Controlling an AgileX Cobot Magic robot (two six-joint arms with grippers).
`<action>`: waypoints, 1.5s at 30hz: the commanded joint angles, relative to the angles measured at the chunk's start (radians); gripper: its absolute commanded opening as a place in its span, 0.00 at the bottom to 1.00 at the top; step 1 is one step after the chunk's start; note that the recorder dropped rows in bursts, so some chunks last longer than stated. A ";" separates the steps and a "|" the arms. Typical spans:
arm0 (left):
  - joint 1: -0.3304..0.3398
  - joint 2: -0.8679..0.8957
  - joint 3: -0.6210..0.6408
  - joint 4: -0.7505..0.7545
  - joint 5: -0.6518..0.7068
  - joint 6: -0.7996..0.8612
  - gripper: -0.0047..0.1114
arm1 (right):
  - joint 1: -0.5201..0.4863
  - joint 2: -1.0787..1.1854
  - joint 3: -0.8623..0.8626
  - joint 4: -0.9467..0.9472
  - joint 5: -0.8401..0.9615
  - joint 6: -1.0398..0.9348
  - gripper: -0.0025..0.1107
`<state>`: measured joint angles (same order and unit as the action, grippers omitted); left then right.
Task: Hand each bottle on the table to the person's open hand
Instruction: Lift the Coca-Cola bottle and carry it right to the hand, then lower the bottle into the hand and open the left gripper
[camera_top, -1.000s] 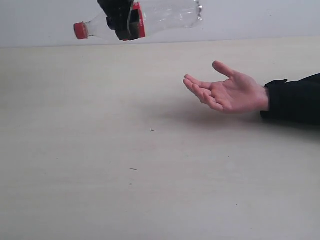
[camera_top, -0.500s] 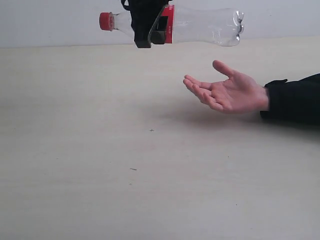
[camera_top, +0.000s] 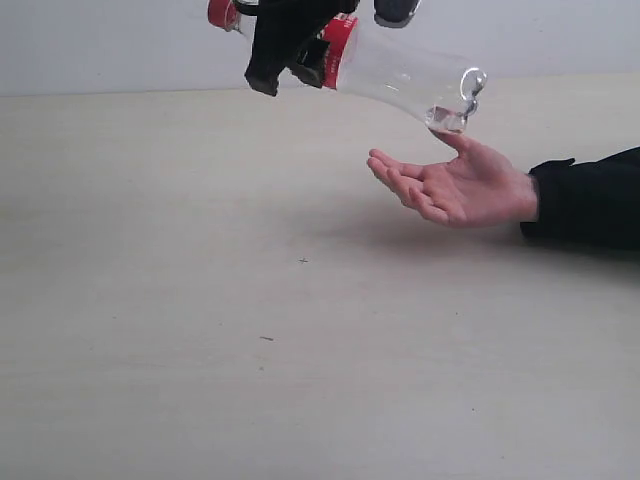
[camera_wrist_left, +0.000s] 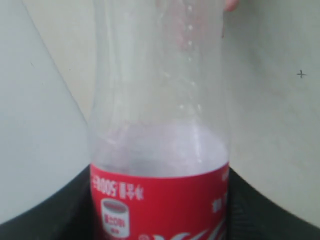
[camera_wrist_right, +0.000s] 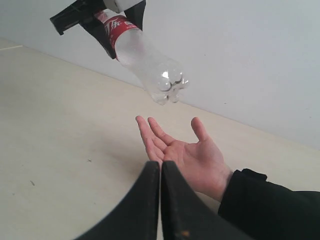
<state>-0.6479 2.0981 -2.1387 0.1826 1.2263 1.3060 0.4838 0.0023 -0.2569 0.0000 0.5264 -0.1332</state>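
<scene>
Clear red-label bottle (camera_top: 400, 75): left gripper (camera_top: 290, 55) is clamping it across the label, base tilting down ahead of the jaws, just above the person's open hand (camera_top: 455, 185); handover step, probably needing lowering, then release; right gripper (camera_wrist_right: 160, 172) is idling, jaws together.

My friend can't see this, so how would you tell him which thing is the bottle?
Start at the wide beige table and find the open hand reaching in from the right in the exterior view. Just above its thumb hangs the bottle, tilted base-down and held by black fingers. It is the only see-through thing, with a red cap and red label.
</scene>
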 joint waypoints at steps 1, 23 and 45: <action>-0.060 -0.009 -0.003 0.013 -0.005 0.146 0.04 | 0.004 -0.002 0.006 0.000 -0.014 0.002 0.04; -0.150 0.196 -0.003 -0.041 -0.323 0.407 0.04 | 0.004 -0.002 0.006 0.000 -0.014 0.002 0.04; -0.059 0.307 -0.003 -0.067 -0.473 0.365 0.10 | 0.004 -0.002 0.006 0.000 -0.014 0.004 0.04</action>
<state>-0.7156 2.4058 -2.1387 0.0989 0.7719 1.6847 0.4838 0.0023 -0.2569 0.0000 0.5264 -0.1314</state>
